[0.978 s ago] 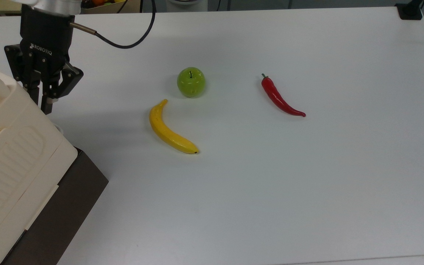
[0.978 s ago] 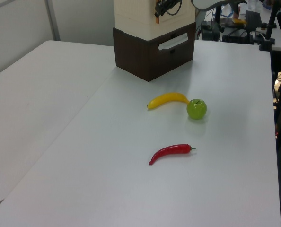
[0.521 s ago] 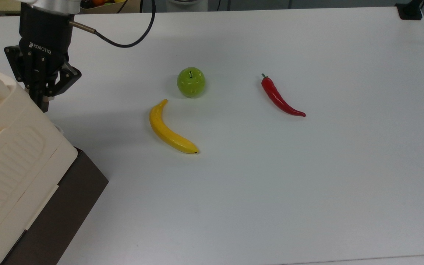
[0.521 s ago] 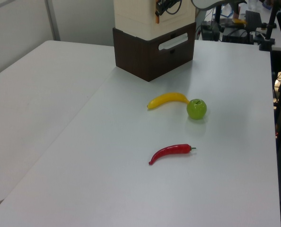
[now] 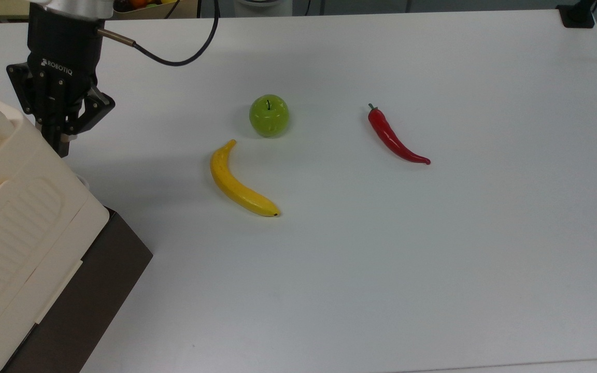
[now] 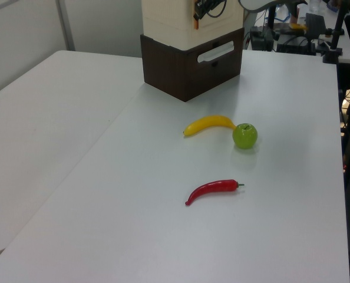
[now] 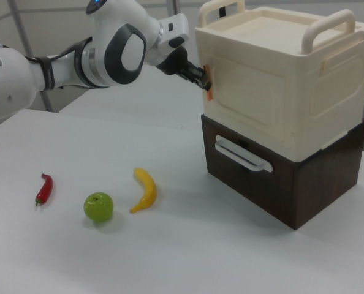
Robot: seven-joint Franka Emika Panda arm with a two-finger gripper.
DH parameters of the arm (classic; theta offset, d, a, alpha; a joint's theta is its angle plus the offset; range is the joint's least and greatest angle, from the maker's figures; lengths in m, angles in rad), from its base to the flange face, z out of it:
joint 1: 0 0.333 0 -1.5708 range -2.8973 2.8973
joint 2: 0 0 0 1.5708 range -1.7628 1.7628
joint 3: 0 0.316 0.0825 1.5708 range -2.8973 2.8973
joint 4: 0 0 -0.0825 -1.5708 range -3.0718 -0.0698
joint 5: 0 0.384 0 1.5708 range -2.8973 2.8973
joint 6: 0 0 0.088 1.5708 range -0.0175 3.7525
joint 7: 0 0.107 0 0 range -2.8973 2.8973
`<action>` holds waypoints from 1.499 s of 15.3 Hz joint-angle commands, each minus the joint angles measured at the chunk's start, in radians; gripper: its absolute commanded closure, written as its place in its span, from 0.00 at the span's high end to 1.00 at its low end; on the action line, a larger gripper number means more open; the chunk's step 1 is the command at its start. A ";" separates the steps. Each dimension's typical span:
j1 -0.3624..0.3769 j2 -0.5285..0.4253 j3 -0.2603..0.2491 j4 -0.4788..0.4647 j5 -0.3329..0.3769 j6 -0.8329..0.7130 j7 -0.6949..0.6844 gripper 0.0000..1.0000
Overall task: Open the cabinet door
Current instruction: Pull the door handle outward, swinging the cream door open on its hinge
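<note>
the gripper (image 7: 204,80), fingers pinched together on the orange tab at the cabinet door (image 7: 246,103) edge, could slip off if pulled askew.

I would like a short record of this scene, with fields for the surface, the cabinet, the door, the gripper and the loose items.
surface: white table
cabinet: large cream plastic box on a dark brown base with a white handle
cabinet door: flat cream panel facing the fruit, closed
gripper: black two-finger gripper at the door's edge by an orange tab, fingers shut
loose items: yellow banana, green apple, red chili pepper, all apart from one another
</note>
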 commanded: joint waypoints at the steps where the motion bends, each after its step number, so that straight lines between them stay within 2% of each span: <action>1: 0.008 -0.057 0.007 -0.013 -0.011 -0.116 0.016 0.06; 4: 0.011 -0.068 0.011 -0.013 -0.008 -0.162 0.018 0.08; 7: 0.011 -0.074 0.012 -0.011 0.006 -0.224 0.018 0.38; 8: 0.011 -0.085 0.012 -0.011 0.023 -0.244 0.018 0.42; 9: 0.011 -0.092 0.012 -0.010 0.040 -0.264 0.018 0.62; 11: 0.014 -0.112 0.012 -0.004 0.064 -0.320 0.016 0.90; 12: 0.013 -0.121 0.012 -0.002 0.068 -0.340 0.018 1.00; 14: 0.013 -0.148 0.011 -0.001 0.068 -0.350 0.018 1.00; 20: 0.011 -0.139 0.009 0.114 0.066 -0.327 0.019 1.00; 23: 0.011 -0.122 0.011 0.117 0.074 -0.169 0.024 1.00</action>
